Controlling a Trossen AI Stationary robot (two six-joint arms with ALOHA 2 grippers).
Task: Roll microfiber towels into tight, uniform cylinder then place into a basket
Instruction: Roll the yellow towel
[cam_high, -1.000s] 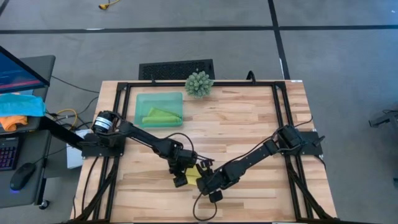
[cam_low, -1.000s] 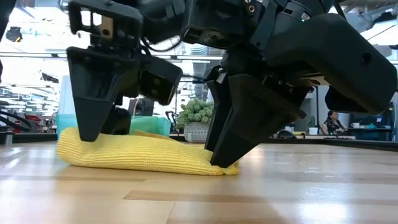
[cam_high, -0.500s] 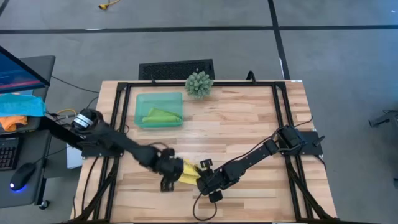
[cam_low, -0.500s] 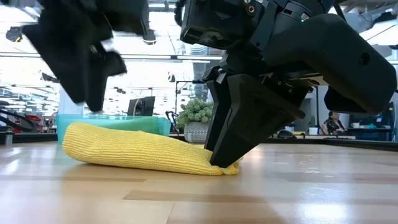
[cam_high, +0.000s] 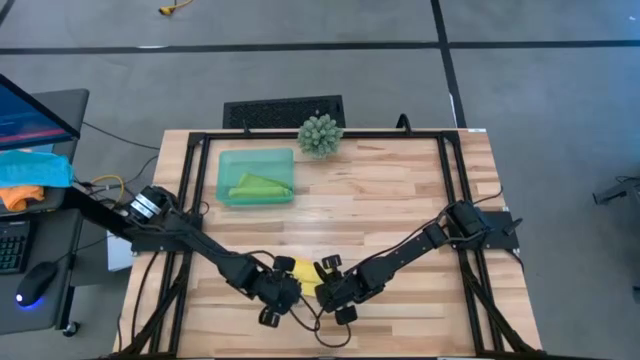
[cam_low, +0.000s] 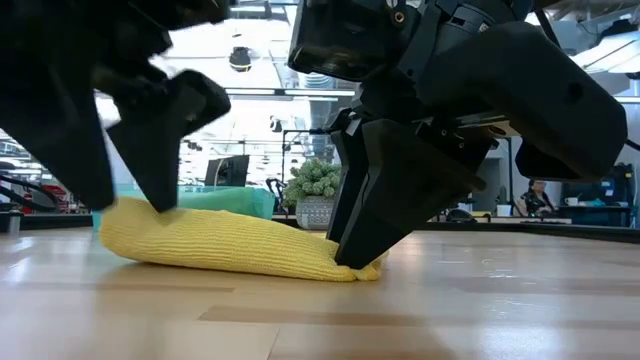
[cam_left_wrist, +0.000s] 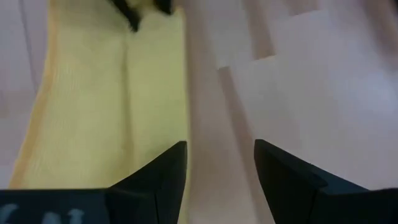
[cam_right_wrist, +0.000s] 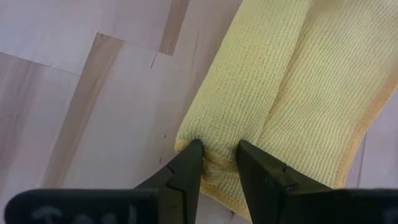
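Observation:
A yellow towel (cam_high: 303, 276), rolled into a loose bundle (cam_low: 210, 245), lies on the wooden table near its front middle. My right gripper (cam_high: 325, 287) is shut on the bundle's right end. My left gripper (cam_high: 270, 310) stands open just in front of the bundle's left end (cam_low: 130, 205). Its fingers straddle bare table (cam_left_wrist: 217, 168), with the towel (cam_left_wrist: 112, 106) beside one finger. A green towel (cam_high: 258, 186) lies bunched inside the teal basket (cam_high: 226, 160) at the far left. My right gripper pinches the rolled yellow towel's end (cam_right_wrist: 217, 154) between its two fingers, bunching several layers there. The fingers slant down from the table's right side and point along the roll. The roll lies on the table along its whole length (cam_low: 345, 268).
A spiky green ball plant (cam_high: 320, 135) stands at the far edge, with a black grille (cam_high: 283, 110) behind it. Black frame rails (cam_high: 448, 190) run along the table's sides. Bare wood lies between the basket and the arms.
My left gripper has come off the yellow towel's left end, risen, rolled its wrist and moved toward the table's near edge. The towel's freed left end has puffed up slightly. The rest of the roll has stayed put in my right gripper's hold.

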